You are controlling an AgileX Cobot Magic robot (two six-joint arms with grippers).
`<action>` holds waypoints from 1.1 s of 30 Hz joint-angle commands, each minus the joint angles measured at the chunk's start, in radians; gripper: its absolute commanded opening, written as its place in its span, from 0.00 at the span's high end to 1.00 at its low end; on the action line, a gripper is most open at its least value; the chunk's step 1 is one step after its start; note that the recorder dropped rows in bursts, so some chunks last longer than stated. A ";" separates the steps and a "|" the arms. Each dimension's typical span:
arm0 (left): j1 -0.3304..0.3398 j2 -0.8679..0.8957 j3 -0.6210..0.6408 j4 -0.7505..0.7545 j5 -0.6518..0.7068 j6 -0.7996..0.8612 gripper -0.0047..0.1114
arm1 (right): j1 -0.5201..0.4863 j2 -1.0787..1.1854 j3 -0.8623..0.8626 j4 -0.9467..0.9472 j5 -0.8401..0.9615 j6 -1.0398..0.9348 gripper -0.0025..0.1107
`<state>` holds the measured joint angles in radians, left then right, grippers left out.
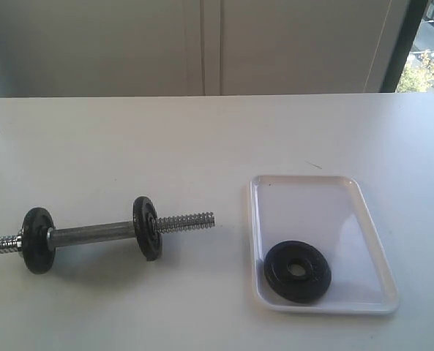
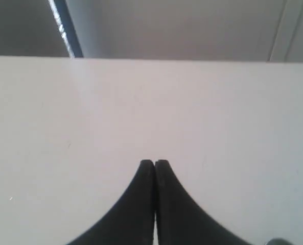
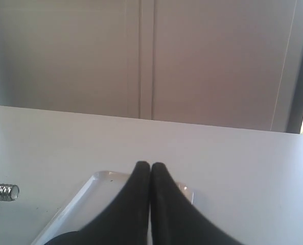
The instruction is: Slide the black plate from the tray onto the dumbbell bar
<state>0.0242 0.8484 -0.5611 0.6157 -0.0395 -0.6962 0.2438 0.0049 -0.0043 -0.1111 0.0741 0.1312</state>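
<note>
While both arms hover well above white tabletop (image 1: 165, 139): left end effector (image 2: 154, 164) clenched, empty; right end effector (image 3: 150, 166) clenched, empty, by tray (image 1: 312, 212). Black plate (image 1: 298, 270) flat in tray, near its left edge. Dumbbell bar (image 1: 92, 234) at left edge. Pale wall (image 1: 129, 44) behind.

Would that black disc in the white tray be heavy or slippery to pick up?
The black plate looks like solid metal: probably stiff and heavy for its size. Lying flat on the glossy tray, it would likely slide when pushed, not roll, and offers little edge to grip.
</note>
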 commanded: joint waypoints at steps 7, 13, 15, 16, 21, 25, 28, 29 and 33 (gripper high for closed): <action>-0.189 0.163 -0.249 -0.183 0.561 0.473 0.96 | 0.004 -0.005 0.004 -0.001 -0.053 0.004 0.98; -0.237 0.308 -0.406 -0.604 0.694 0.976 0.96 | 0.004 -0.005 0.004 -0.001 -0.055 0.004 0.98; -0.237 0.364 -0.469 -0.741 0.763 1.105 0.96 | 0.004 -0.005 0.004 -0.001 -0.055 0.004 0.98; -0.237 0.378 -0.488 -0.789 0.776 1.157 0.96 | 0.004 -0.005 0.004 -0.001 -0.055 0.004 0.98; -0.237 0.446 -0.578 -1.049 0.884 1.512 0.96 | 0.004 -0.005 0.004 -0.001 -0.057 0.004 0.98; -0.237 0.473 -0.604 -1.097 0.920 1.672 0.96 | 0.004 -0.005 0.004 -0.001 -0.118 0.004 0.98; -0.237 0.511 -0.615 -1.121 0.940 1.920 0.96 | 0.004 -0.005 0.004 -0.001 -0.178 0.004 0.98; -0.237 0.519 -0.615 -1.123 0.946 1.950 0.96 | 0.004 -0.005 0.004 -0.001 -0.180 0.004 0.98; -0.237 0.541 -0.615 -1.123 0.955 2.066 0.96 | 0.004 -0.005 0.004 -0.001 -0.214 0.001 0.98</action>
<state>-0.2074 1.3867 -1.1708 -0.4808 0.8868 1.3160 0.2438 0.0049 -0.0043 -0.1111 -0.1046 0.1312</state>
